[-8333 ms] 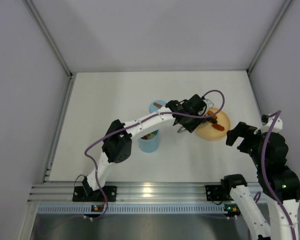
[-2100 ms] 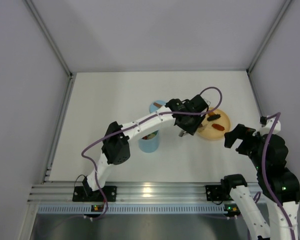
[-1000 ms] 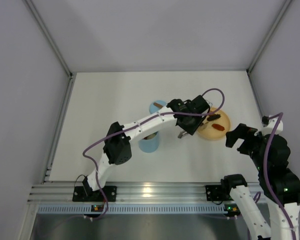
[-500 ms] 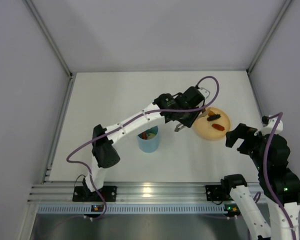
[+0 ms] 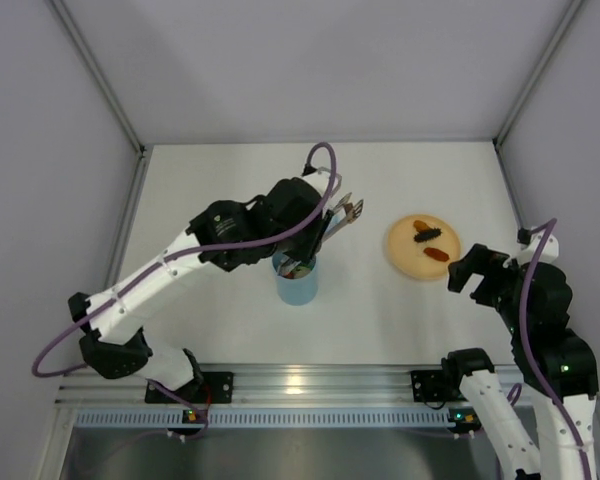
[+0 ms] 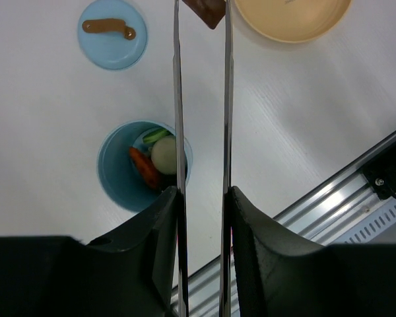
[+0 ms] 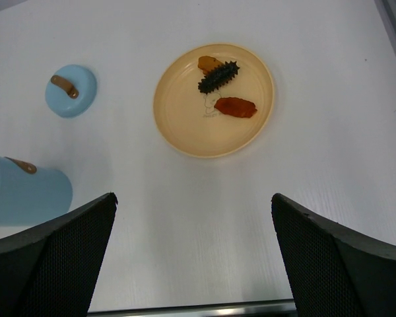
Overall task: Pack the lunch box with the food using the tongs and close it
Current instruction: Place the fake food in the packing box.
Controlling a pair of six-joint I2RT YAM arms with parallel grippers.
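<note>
Lid (image 6: 112, 33) of the lunch box, flat on the table (image 6: 46, 112) with its brown handle up, well apart from the tub so the mouth is free for filling. Lunch box (image 6: 112, 183), upright and open, nearer the arms than the lid; inside it show an orange piece (image 6: 144, 169), a pale round piece (image 6: 164, 155) and a green sliver (image 6: 156, 135), so packing looks partly done. Left gripper (image 6: 202, 193), raised high above the tub, jaws drawn narrow and clamped across the tongs (image 6: 177, 92); the squeeze presses the two long arms almost parallel, which is what pins a dark brown piece (image 6: 208, 10) between their tips. In the overhead view that piece hangs in the air just beyond the tub, on the plate side, not yet over the mouth. This is judged to be mid-carry, the tips needing to come over the opening before the squeeze is eased. A slack grip here would likely drop the piece on the table. Plate (image 7: 185, 125), right of the tub and well apart from it, bearing three pieces yet to be moved: an orange-brown one (image 7: 210, 64), a dark spiky one (image 7: 219, 76) against it, and a red-brown one (image 7: 235, 107) just beside. Right gripper (image 7: 195, 264), jaws wide and empty, held just off the plate's near right side, clear of the left arm's path; probably kept free for the lid
</note>
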